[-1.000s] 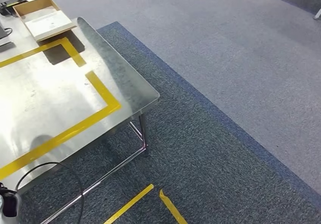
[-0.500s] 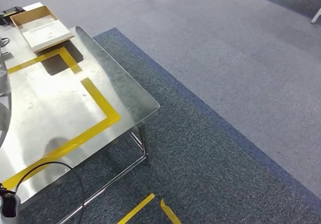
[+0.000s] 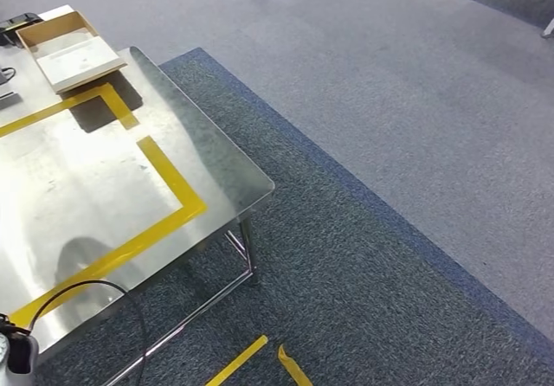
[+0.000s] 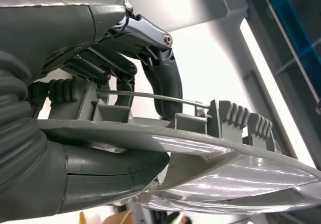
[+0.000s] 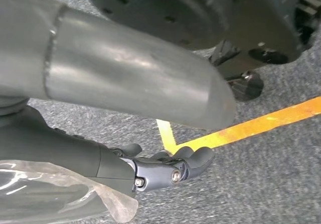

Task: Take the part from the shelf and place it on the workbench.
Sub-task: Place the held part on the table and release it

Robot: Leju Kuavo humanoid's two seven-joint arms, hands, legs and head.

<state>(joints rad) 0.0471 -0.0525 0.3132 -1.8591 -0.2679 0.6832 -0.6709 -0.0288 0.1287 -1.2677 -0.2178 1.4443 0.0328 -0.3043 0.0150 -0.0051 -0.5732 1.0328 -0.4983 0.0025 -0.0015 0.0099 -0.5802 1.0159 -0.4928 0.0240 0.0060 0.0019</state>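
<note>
Grey plastic part (image 4: 212, 148), wrapped in clear film, sits clamped in my left hand (image 4: 113, 98): thumb beneath, fingers (image 4: 166, 83) curled over its ribbed top. Right hand (image 5: 162, 166) hangs above the carpet (image 5: 265, 184) near yellow floor tape (image 5: 246, 128), fingers curled inward; film shows beside it, but I cannot tell whether it holds anything. Steel workbench (image 3: 222, 157), marked with yellow tape (image 3: 166, 174), carries a cardboard box (image 3: 68, 48) at its far corner.

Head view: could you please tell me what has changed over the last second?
The camera shifted slightly, so the whole scene slid. A grey shape at the left edge half a second ago has gone. The workbench, cardboard tray and yellow tape lie as before.
</note>
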